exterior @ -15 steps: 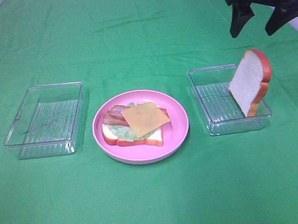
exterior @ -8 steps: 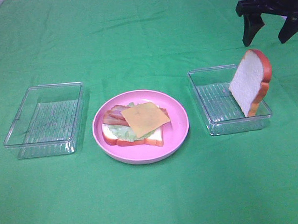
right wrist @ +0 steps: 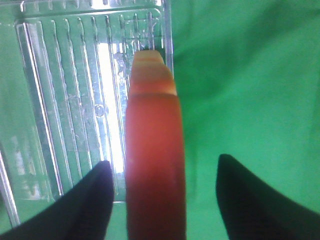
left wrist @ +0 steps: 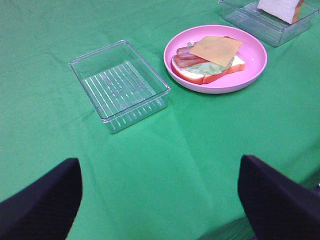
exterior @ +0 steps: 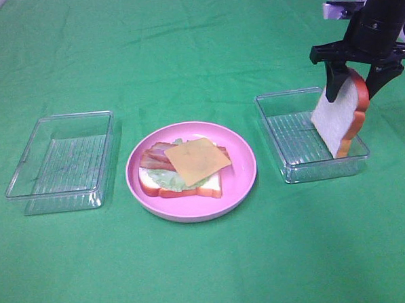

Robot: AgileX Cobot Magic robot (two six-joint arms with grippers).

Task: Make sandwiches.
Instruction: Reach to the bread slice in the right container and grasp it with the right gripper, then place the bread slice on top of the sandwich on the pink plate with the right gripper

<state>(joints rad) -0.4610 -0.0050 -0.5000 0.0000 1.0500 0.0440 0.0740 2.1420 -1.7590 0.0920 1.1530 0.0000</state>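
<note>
So the right gripper (exterior: 354, 84) was sitting right over the top crust of the upright bread slice (exterior: 340, 109), one black finger on each side of it; in the right wrist view the fingers (right wrist: 85, 200) still showed a gap on both sides of the crust, so the jaws were spread fairly wide and straddling it rather than pinching it, and I couldn't say for sure whether either finger was touching; the left gripper (left wrist: 160, 200) was wide apart and had nothing between its fingers, just hanging over bare cloth near the front of the table; everything sat on a green tablecloth (exterior: 209, 273) with a few soft creases, and not much of the room showed beyond it; the bread slice was standing on edge, leaning at the far right side of the right-hand tray (exterior: 291, 167), a clear plastic rectangular thing with a ribbed floor; a matching left-hand tray (exterior: 27, 174) lay well apart on the other side; between them was a round pink plate (exterior: 241, 183), smooth and glossy, holding the half-built sandwich (exterior: 183, 167): white slice with orange-brown crust at the bottom, green lettuce, reddish-brown bacon strips, and a flat square of yellow cheese on top, turned a bit askew.
</note>
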